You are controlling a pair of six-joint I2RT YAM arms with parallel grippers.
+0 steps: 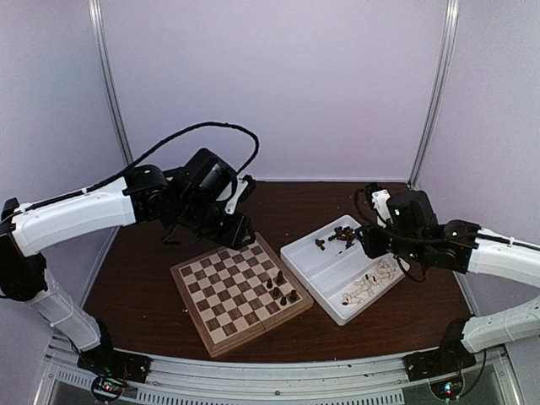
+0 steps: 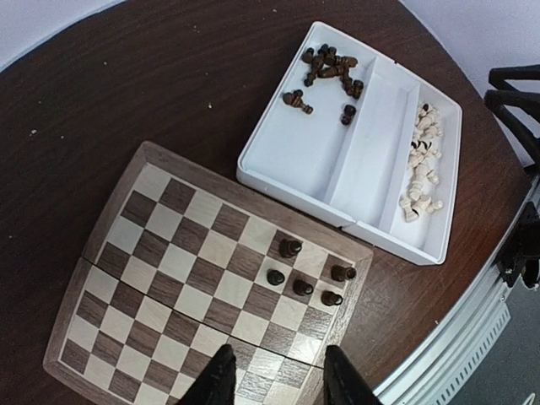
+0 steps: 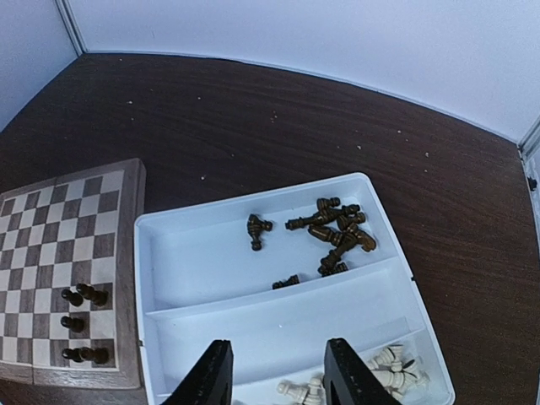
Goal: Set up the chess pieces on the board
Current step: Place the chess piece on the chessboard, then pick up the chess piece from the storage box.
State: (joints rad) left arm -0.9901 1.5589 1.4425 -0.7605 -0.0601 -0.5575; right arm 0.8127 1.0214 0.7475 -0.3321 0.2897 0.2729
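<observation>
The board (image 1: 239,289) lies tilted at the table's front centre. Several dark chess pieces (image 2: 303,287) stand on squares near its corner by the tray, and they also show in the right wrist view (image 3: 84,295). My left gripper (image 2: 274,359) hovers above the board's edge, open, with only the checks between its fingers; from above it (image 1: 240,226) hangs over the board's far corner. My right gripper (image 3: 277,354) is open above the tray, holding nothing. More dark chess pieces (image 3: 337,229) lie toppled in the tray's far compartment, and cream ones (image 3: 388,371) lie in its near compartment.
The white three-compartment tray (image 1: 337,270) sits just right of the board, nearly touching it. A dark brown table (image 1: 152,295) runs to a metal rail at the front edge (image 1: 278,375). Pale walls close in the back and sides.
</observation>
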